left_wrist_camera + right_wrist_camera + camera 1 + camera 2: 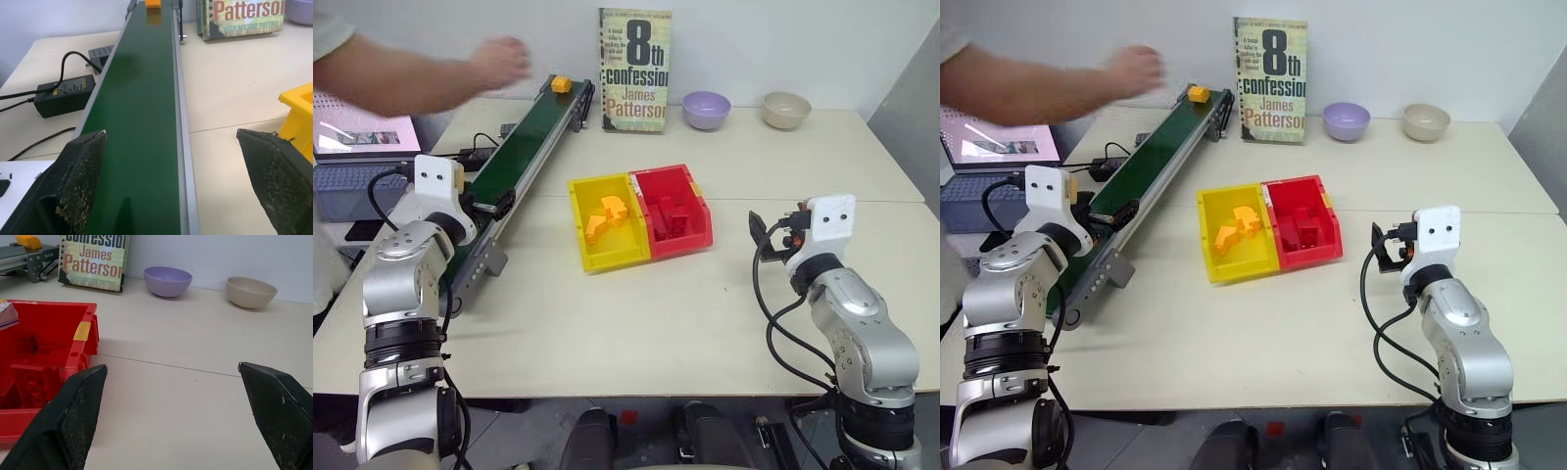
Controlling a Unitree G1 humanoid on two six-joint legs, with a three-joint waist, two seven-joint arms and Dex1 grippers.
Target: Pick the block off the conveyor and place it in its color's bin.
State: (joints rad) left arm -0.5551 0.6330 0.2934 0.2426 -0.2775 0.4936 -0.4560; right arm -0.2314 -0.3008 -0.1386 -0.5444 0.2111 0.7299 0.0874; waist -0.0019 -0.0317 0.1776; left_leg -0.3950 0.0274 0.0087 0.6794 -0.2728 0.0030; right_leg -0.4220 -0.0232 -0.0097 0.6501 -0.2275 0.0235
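Waiting is the right step: the block (561, 84) sits at the far end of the conveyor (524, 147), well apart from my left gripper (171, 181), whose jaws stand wide and empty over the near belt. A person's hand (499, 61) hovers near the block, so I hold off until it clears. I judge the best grasp is square across the belt. The right gripper (181, 416), wide too, rests beside the red bin (674, 211); the yellow bin (579, 225) adjoins it.
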